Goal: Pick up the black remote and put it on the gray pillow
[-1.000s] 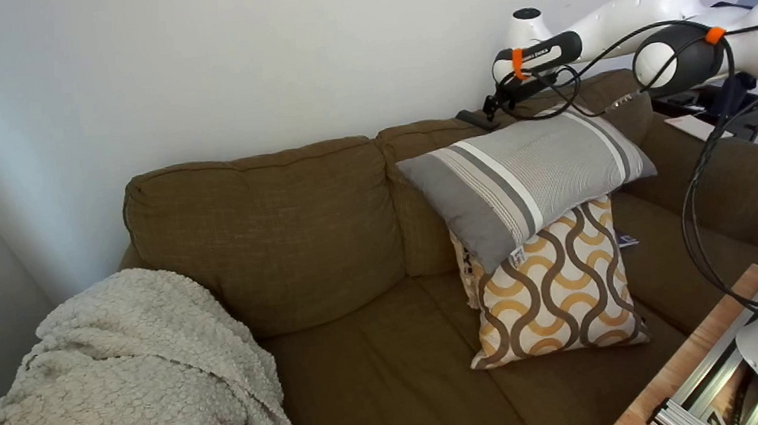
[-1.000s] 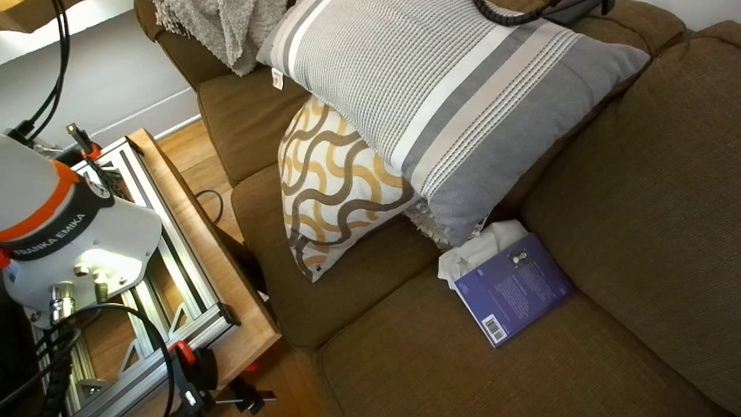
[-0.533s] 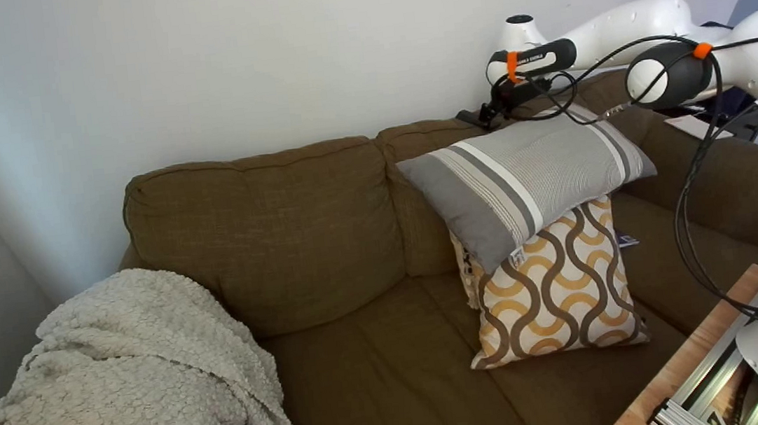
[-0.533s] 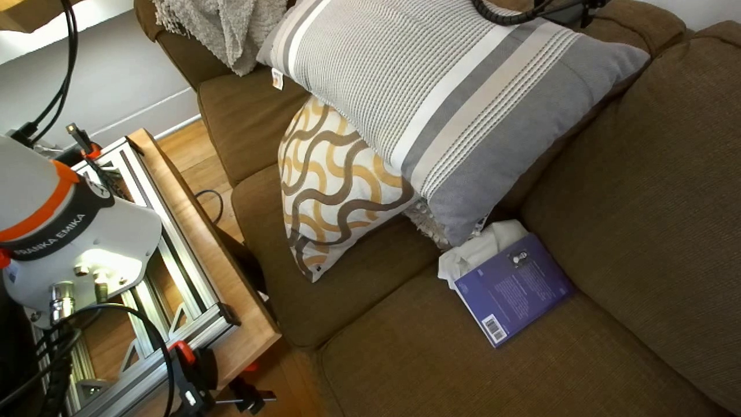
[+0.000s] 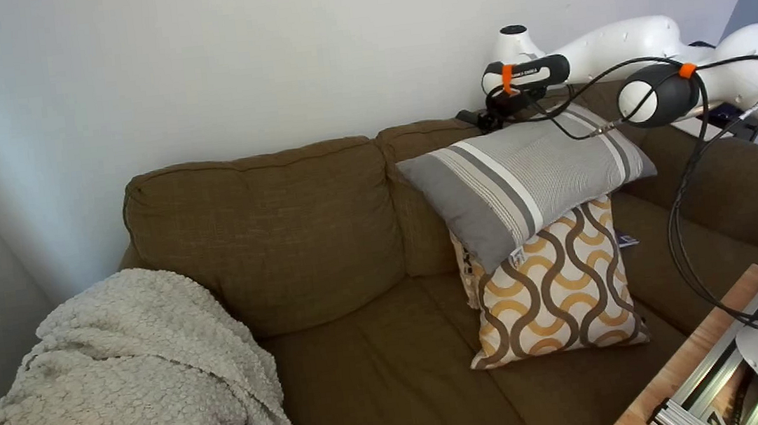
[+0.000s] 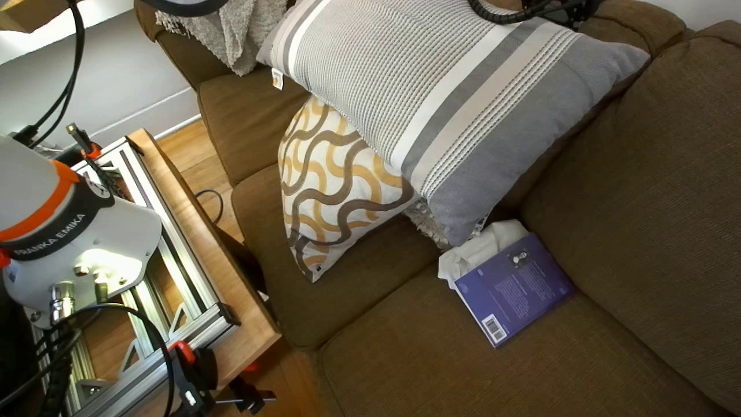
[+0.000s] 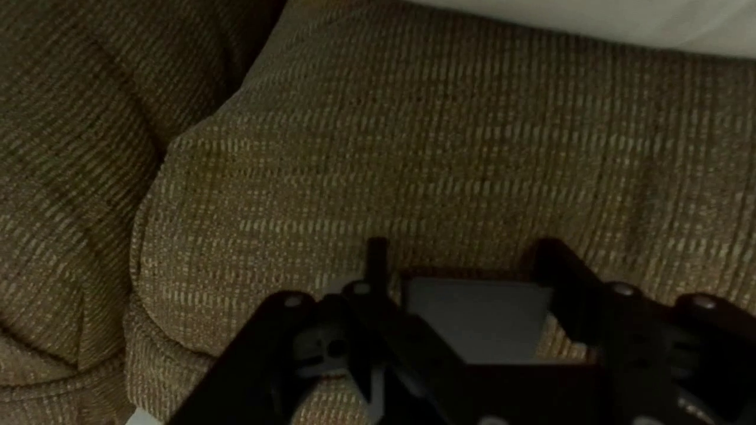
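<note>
In the wrist view the black remote (image 7: 478, 319) looks like a flat, dark grey rectangle lying on the brown sofa back. My gripper (image 7: 462, 244) straddles it, with one finger on each side. The jaws still stand apart: a thin strip of fabric shows between the left finger and the remote, while the right finger covers the remote's other edge. An end of the remote (image 5: 467, 116) pokes out beside the gripper (image 5: 488, 121) in an exterior view. The gray pillow (image 5: 543, 161), striped with white, leans just in front, also plain in an exterior view as the gray pillow (image 6: 399, 75).
Below the gray pillow sits a mustard-and-white patterned cushion (image 5: 556, 292). A purple book (image 6: 515, 289) lies on the seat, and a fleecy blanket (image 5: 129, 379) covers the far sofa end. The wall (image 5: 265, 62) rises close behind the sofa back. Cables (image 5: 685, 208) hang from the arm.
My arm has come down and shifted slightly, so the gripper now sits lower at the remote and covers more of it. Pillows, book and blanket have stayed put.
</note>
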{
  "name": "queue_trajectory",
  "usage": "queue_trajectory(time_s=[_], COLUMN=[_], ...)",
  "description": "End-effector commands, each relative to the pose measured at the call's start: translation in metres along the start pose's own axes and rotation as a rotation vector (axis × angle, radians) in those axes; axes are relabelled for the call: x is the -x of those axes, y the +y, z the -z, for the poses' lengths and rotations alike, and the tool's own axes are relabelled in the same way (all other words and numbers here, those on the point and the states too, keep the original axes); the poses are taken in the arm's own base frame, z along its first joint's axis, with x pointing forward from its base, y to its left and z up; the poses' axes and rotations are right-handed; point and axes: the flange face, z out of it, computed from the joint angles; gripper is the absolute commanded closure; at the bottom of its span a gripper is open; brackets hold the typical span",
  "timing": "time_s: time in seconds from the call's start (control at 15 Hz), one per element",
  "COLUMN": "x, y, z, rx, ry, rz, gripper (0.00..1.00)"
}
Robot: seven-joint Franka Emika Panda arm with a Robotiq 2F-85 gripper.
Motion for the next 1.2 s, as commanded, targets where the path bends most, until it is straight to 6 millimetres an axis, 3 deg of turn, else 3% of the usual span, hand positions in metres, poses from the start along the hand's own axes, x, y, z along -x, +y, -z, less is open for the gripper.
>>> queue_trajectory(time_s=[0.0,0.13,0.6,1.13], x=[-0.013,-0.024,-0.037,-0.038], y=[0.001,-0.001,-0.011,0.002], z=[0.012,0.033,0.083,0.129], rx=[0.034,0.038,0.035,0.015], ry=[0.087,0.141,0.115,0.074], rz=[-0.002,0.011,0.089,0.204], gripper=[0.65,0.77,0.77,0.77])
